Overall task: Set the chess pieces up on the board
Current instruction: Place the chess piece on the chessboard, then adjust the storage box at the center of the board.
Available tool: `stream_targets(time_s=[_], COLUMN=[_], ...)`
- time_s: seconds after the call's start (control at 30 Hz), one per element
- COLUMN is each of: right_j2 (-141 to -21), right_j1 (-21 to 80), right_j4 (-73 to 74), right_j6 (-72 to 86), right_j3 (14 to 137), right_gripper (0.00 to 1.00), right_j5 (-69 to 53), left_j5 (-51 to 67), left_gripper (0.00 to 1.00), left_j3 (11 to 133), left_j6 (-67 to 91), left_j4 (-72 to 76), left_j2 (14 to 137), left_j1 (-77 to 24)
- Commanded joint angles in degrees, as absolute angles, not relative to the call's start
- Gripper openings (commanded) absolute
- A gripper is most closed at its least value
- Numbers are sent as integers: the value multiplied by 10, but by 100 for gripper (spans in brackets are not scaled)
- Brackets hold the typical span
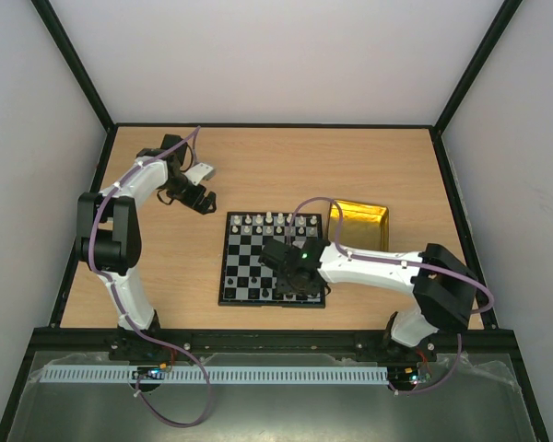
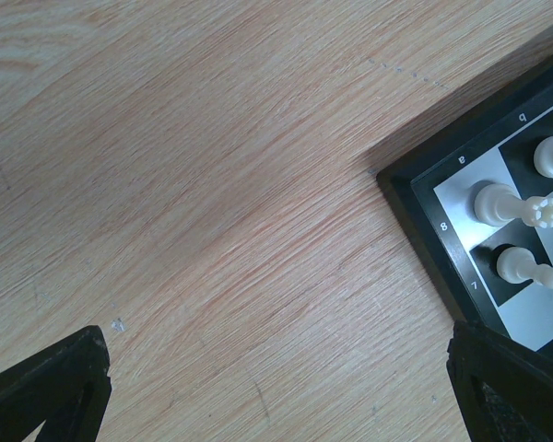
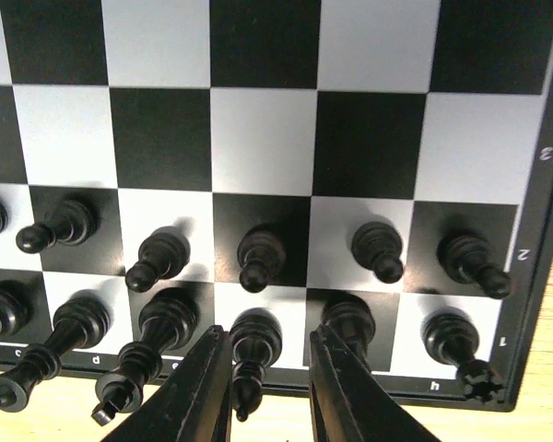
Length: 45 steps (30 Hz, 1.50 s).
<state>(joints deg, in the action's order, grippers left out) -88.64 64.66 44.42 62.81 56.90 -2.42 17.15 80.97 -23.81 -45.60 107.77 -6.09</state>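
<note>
**A:** How do the fingers (image 3: 198, 396) of your right gripper (image 3: 269, 364) stand?

**B:** Narrowly parted, at 6 o'clock in the wrist view. They straddle one black piece (image 3: 252, 345) on the back rank. The finger at 7 o'clock looks to be against it. On the 5 o'clock side you can see a slim gap, so nothing is clamped or lifted.

**A:** And the other black pieces (image 3: 378, 249)?

**B:** They stand in two rows along the near edge of the board (image 1: 249, 267), on either side of that piece.

**A:** And your left gripper (image 2: 276, 368)?

**B:** Its fingers (image 2: 46, 396) are spread wide over bare table (image 2: 212, 184), holding nothing. From above it hangs at 10 o'clock from the board. The white pieces (image 1: 272, 221) line the board's far edge at 12 o'clock. A gold tray (image 1: 358, 226) sits at 2 o'clock, just beside the board.
</note>
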Motion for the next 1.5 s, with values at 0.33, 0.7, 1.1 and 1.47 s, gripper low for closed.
stream_targets(time_s=[0.33, 0.7, 1.1, 1.47], right_j2=[-806, -889, -965, -1034], right_j1=[407, 180, 73, 34], right_j4=[569, 563, 521, 546], right_j6=[512, 380, 343, 314], right_j3=[664, 689, 703, 793], right_gripper=[24, 27, 27, 27], right_j5=[50, 39, 20, 68], left_j5=[178, 172, 175, 174], left_gripper=[99, 99, 99, 99], left_j3=[816, 827, 830, 823], left_j6=[-238, -238, -240, -246], left_j4=[-462, -467, -465, -466], left_j2=[1078, 1088, 1096, 1093], left_j1=[-61, -61, -57, -47])
